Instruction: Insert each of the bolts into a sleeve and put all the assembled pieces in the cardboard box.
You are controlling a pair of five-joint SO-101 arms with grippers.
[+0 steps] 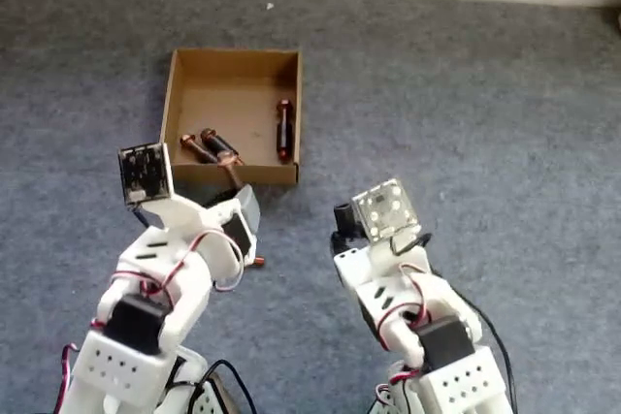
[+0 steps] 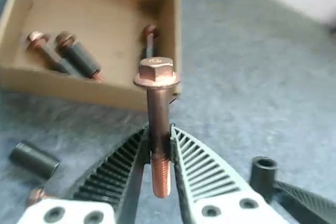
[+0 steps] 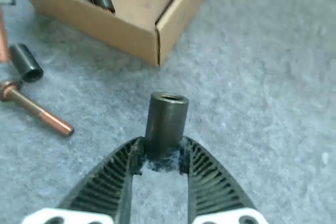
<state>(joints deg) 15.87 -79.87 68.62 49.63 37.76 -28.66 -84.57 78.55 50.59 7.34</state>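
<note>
loose bolt [image 1: 257,261] mostly hidden under left arm [image 1: 170,278], boxed piece [image 2: 150,34] partly behind held bolt [image 2: 157,103], cardboard box [image 3: 173,19] cropped by edge

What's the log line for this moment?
left gripper: shut on bolt | right gripper: shut on sleeve | box: three assembled pieces | carpet: spare sleeve, spare bolt

You've got soft, even light all round, medium bright, with no hard shadows on the carpet [image 1: 466,94]. The box [image 1: 171,113] inner walls are only slightly darker than its floor. Left wrist view: the held bolt [image 2: 157,103] has a mild sheen on its head and no glare; the far corner past the carpet washes out white. Right wrist view: the held sleeve [image 3: 167,121] has a faint highlight down its side and a dark bore.
</note>
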